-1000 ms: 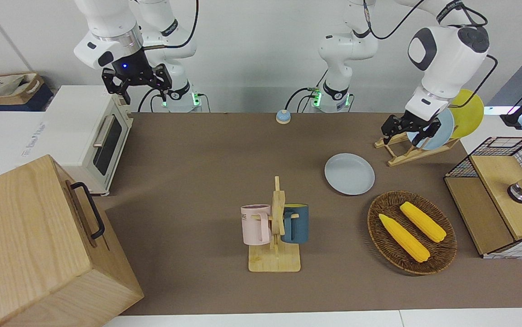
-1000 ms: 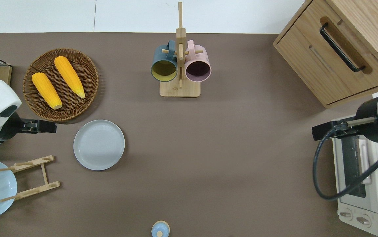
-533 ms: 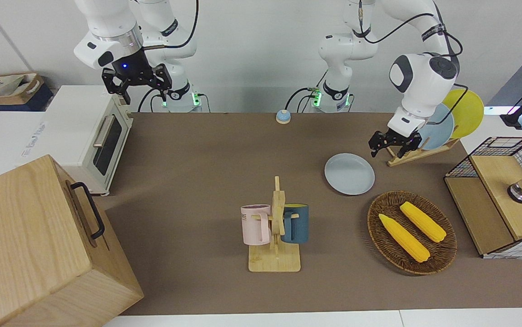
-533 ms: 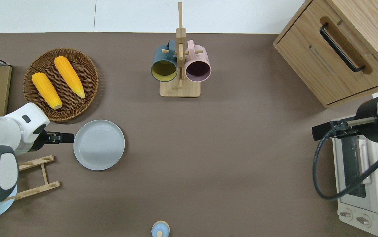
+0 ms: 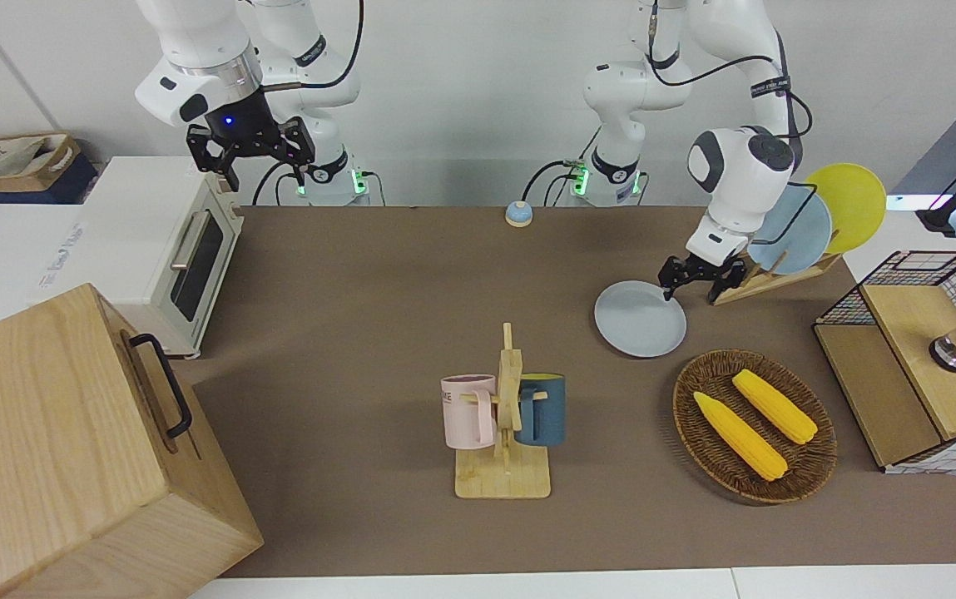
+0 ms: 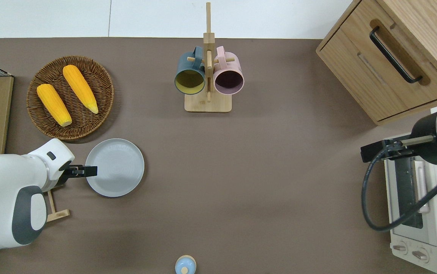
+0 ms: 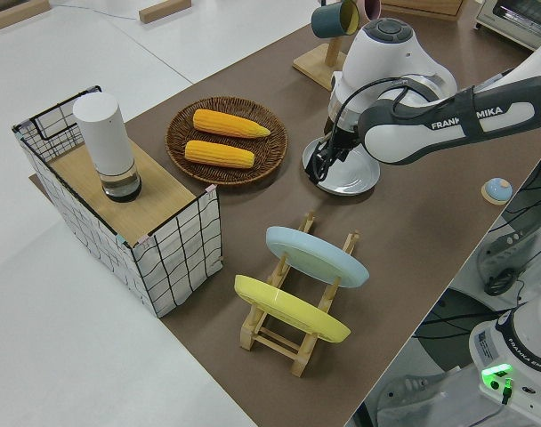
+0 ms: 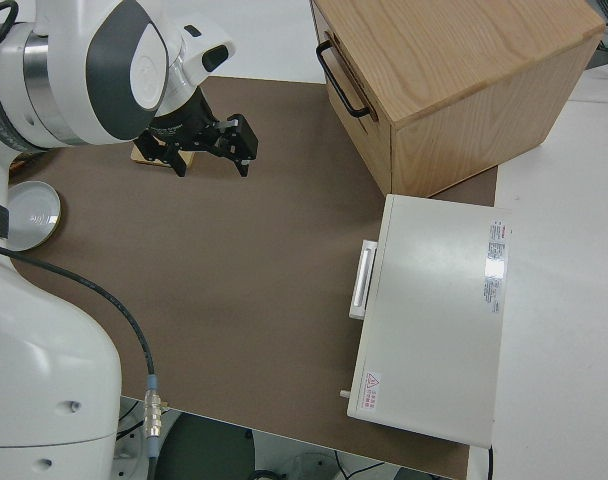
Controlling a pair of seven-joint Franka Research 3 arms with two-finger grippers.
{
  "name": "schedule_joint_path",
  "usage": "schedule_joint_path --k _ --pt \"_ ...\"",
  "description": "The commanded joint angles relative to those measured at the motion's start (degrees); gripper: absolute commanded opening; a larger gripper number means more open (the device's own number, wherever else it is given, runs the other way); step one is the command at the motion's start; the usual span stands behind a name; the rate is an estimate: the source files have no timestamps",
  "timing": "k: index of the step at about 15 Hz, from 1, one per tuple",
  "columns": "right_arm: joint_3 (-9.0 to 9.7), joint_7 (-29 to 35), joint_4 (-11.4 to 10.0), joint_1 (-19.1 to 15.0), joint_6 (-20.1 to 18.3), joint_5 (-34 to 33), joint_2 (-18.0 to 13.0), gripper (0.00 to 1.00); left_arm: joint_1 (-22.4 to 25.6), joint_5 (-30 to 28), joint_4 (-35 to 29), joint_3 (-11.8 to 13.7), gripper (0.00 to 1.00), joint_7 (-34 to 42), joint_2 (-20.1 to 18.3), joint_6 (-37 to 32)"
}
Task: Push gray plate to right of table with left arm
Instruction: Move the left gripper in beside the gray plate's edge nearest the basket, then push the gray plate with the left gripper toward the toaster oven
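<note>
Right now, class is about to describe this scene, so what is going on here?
The left gripper is coming down above the edge of the gray plate, on the side toward the left arm's end of the table, with its jaws open. The plate lies flat, nearer to the robots than the corn basket and beside the plate rack. The right arm is parked.

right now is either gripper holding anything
Nothing is held. The left gripper is above the gray plate's rim, jaws open; the right arm is parked.
</note>
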Motion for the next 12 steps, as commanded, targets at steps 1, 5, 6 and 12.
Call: schedule_joint_path --k 1,5,6,12 --pt "0.32 -0.06 -0.03 -0.62 -0.69 0.46 -0.43 0.983 -0.16 -0.6 -4.19 0.31 1.0 0.04 1.52 7.15" --pt "0.23 -0.15 -0.03 -0.62 -0.69 0.46 -0.43 0.983 -0.25 -0.6 -5.43 0.31 0.99 0.04 2.93 9.45" --pt "0.32 -0.15 -0.03 -0.62 -0.69 0.46 -0.43 0.983 -0.25 -0.6 -5.43 0.31 0.99 0.04 3.02 9.45" --pt "0.32 -0.15 -0.03 -0.62 -0.69 0.46 -0.43 0.983 -0.16 -0.6 -5.43 0.31 0.15 -0.05 3.46 9.28"
